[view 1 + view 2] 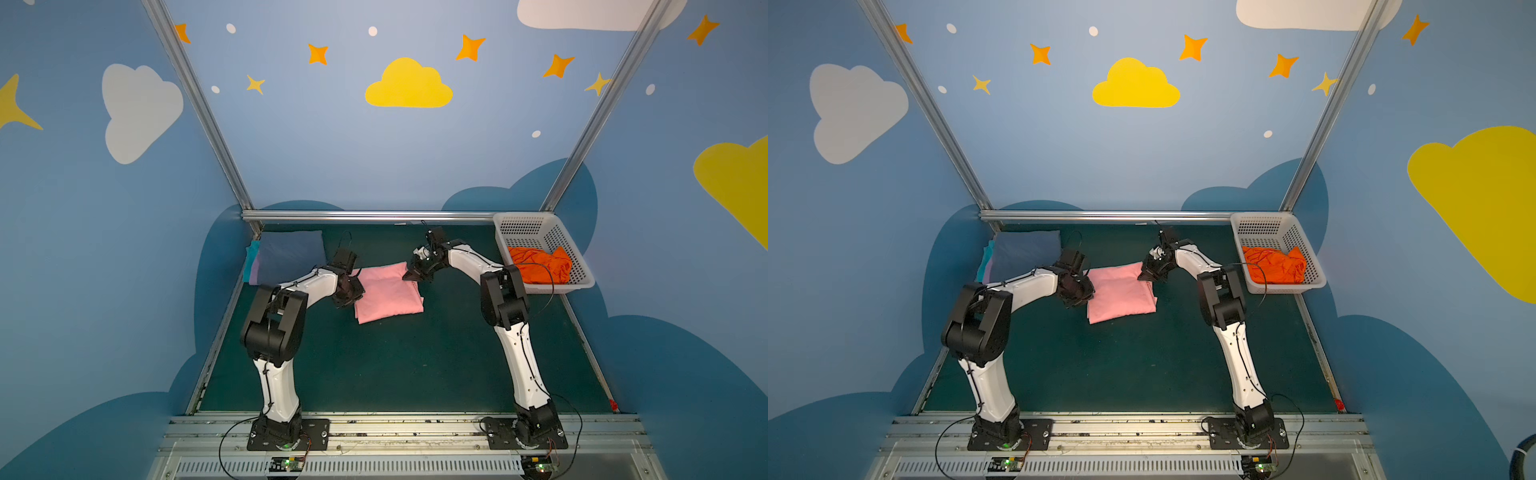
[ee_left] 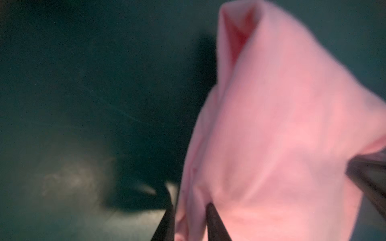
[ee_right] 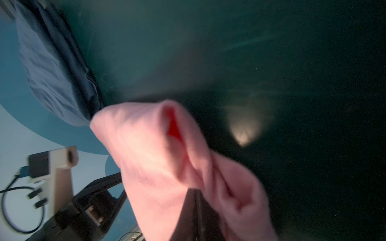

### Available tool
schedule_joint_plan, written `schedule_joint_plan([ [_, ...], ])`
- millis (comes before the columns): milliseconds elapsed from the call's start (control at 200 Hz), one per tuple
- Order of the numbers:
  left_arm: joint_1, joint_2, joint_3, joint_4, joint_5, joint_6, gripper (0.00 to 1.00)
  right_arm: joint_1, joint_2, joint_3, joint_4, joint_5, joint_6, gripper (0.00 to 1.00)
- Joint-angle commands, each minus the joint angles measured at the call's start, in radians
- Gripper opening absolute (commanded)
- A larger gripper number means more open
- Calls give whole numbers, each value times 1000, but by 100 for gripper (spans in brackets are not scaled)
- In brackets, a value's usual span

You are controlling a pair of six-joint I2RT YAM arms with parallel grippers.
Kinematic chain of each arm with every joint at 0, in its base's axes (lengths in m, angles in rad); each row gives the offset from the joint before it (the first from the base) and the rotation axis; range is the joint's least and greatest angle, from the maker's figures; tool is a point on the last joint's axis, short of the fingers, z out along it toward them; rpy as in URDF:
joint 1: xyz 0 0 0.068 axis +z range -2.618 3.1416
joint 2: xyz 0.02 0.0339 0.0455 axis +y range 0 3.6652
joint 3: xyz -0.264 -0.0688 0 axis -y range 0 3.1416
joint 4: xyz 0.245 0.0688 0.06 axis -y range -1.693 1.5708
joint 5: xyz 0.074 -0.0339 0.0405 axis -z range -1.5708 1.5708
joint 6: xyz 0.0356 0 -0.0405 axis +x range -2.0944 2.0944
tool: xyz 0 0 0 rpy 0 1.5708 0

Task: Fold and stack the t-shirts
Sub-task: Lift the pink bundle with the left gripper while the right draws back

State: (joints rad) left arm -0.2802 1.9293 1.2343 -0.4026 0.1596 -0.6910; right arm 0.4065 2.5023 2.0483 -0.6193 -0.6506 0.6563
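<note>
Five tees showed: your folded pink tee (image 1: 388, 293) lay mid-mat, pinched at both sides, the left gripper (image 2: 189, 202) clamped on one fold and the right gripper (image 3: 195, 193) closed tight on a far corner. Three sat stacked in the far left corner: slate-blue tee (image 1: 289, 253) over lavender tee (image 1: 254, 272) and teal tee (image 1: 249, 254). One orange tee (image 1: 538, 264) lay crumpled in the single white basket (image 1: 523, 228), so I judge two remained to stack.

Plain pink t-shirt (image 1: 388, 296), orange t-shirt (image 1: 539, 266)
</note>
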Motion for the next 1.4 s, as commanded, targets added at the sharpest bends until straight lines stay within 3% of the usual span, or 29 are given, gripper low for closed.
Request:
schedule_joint_plan([
  [0, 18, 42, -1, -4, 0, 7, 25, -18, -13, 1, -22, 31, -4, 0],
  [225, 19, -52, -47, -18, -16, 12, 28, -17, -274, -192, -6, 163, -90, 0],
  [391, 18, -105, -95, 29, 4, 2, 53, -14, -532, -468, 114, 262, -73, 0],
  [471, 17, -106, -121, 90, 46, -13, 60, -16, -613, -554, 133, 283, -67, 0],
  [651, 18, -111, -190, 238, 179, -66, 63, -17, -694, -659, 124, 275, -84, 0],
  [961, 18, -49, -208, 326, 208, -105, 65, -19, -729, -783, 184, 237, -50, 0],
  [1016, 17, -17, -191, 322, 208, -108, 62, -18, -723, -788, 182, 241, -49, 0],
  [1127, 18, 39, -159, 300, 194, -107, 38, -28, -698, -783, 173, 235, -46, 0],
  [1207, 18, 65, -129, 265, 170, -93, 27, -32, -691, -782, 185, 223, -40, 0],
  [1357, 25, 92, -4, 156, 136, -24, 6, -37, -686, -774, 185, 218, -41, 0],
  [1397, 29, 101, 54, 102, 123, 13, 4, -37, -689, -774, 182, 220, -43, 0],
])
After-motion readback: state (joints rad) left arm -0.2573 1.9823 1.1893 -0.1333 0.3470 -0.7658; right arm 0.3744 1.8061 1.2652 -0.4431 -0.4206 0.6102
